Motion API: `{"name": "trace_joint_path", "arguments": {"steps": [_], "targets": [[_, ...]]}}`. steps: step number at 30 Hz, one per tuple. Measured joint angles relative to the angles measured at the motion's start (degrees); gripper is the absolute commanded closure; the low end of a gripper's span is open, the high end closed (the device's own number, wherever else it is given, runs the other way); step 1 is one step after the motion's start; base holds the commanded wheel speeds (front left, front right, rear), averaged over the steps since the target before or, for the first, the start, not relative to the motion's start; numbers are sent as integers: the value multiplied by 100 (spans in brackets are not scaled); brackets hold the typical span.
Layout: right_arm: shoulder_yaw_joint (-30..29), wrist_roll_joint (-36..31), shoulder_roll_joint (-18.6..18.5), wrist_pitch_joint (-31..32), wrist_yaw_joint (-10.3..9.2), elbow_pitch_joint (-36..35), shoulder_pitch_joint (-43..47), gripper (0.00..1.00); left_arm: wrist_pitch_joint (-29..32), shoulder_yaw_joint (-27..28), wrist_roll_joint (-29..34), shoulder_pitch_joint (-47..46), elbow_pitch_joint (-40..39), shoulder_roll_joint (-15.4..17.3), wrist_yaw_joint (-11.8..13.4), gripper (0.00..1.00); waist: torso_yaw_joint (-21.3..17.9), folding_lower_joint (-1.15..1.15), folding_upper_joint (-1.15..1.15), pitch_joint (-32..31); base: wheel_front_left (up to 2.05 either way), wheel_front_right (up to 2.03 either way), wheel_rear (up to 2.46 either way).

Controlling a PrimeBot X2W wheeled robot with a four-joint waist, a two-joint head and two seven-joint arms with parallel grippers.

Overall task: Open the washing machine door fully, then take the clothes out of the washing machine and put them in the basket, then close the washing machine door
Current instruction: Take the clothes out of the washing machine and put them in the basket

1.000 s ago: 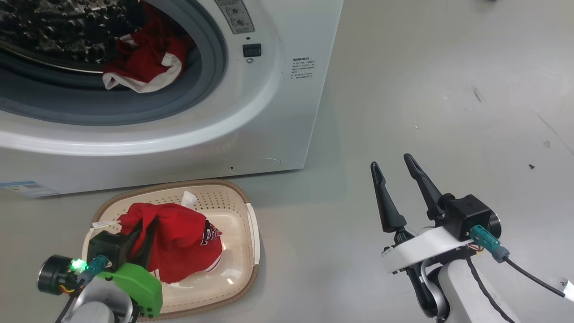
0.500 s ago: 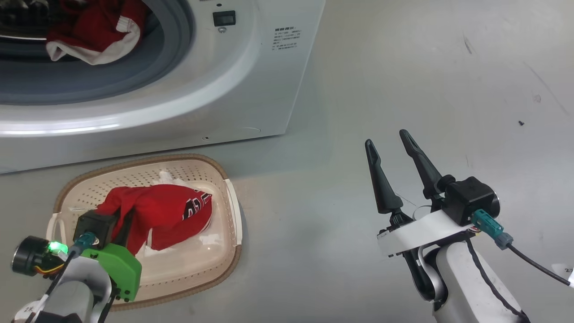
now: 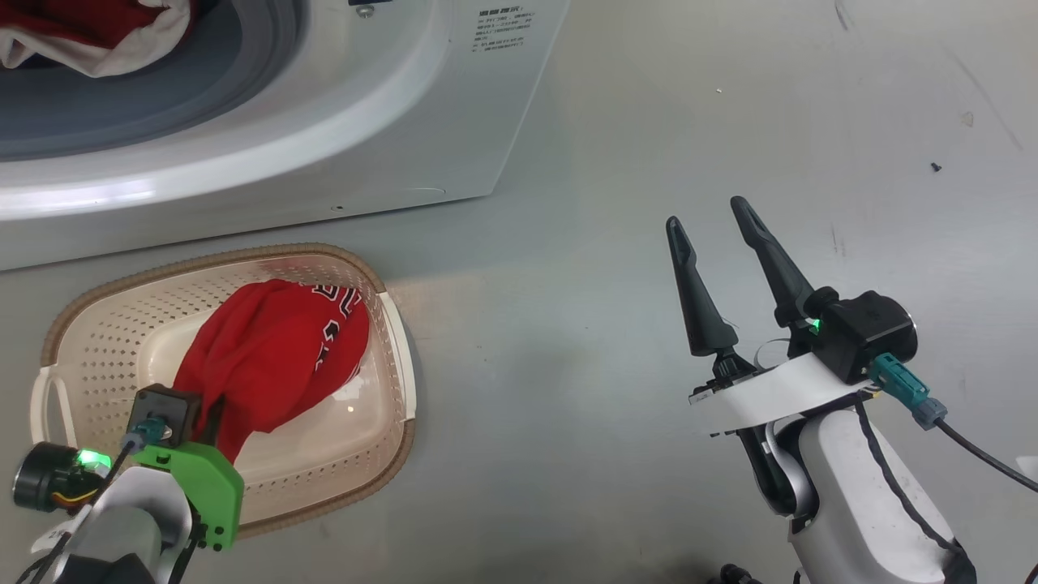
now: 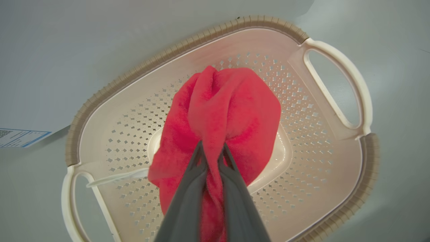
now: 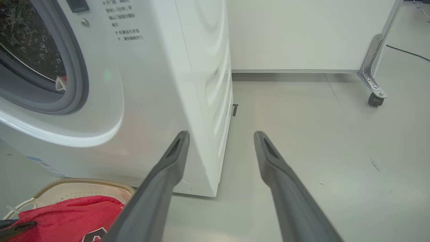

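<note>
A: Where is the red jersey [image 3: 268,357] now?
B: In the basket [image 3: 400,365], just in front of the washing machine [image 3: 365,122]. The left gripper [image 4: 211,148] is clamped on its cloth. Another red garment [image 3: 89,36] lies in the machine's drum.
A: And the right gripper [image 3: 704,212]?
B: Fingers wide apart, holding nothing, near the machine's right front corner.
A: Any writing?
B: Black-and-white print [image 3: 336,312] on the jersey, folded, not readable. Chinese lines [image 5: 122,27] on the machine's front and a blue label [image 4: 20,137] low on it, too small for me.
</note>
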Motion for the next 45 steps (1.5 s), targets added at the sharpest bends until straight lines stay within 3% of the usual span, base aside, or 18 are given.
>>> {"name": "trace_joint_path", "arguments": {"steps": [9, 10, 11, 12, 13, 26, 45], "targets": [[-26, -40, 1, 0, -10, -4, -25, 0, -88, 1, -19, -164, 520, -110, 0, 100, 52, 0, 0, 86, 0, 0, 0], [-33, -42, 1, 0, -11, -4, -25, 0, -130, -7, -19, -201, 566, -133, 0, 93, 61, 0, 0, 84, 0, 0, 0], [-51, -47, 2, 0, -13, -3, -25, 0, -155, -27, -19, -248, 610, -164, 0, 59, 74, 0, 0, 80, 0, 0, 0], [-64, -54, 1, 0, -36, -1, -26, 0, -169, -45, -19, -297, 647, -207, 0, 36, 90, 0, 0, 73, 0, 0, 0], [-71, -56, 1, 0, -37, 3, -26, 0, -221, -58, -18, -334, 655, -246, 0, 0, 106, 0, 0, 63, 0, 0, 0], [-227, -55, 0, 0, -34, 111, -108, 0, -709, -40, -29, -491, 1079, -430, 0, 0, 287, 0, 0, -295, 0, 0, 0], [-447, -8, -2, 0, 104, 457, 51, 0, -1169, 33, -294, -559, 1085, -656, -7, 0, 728, 0, 0, -1431, 0, 0, 0]]}}
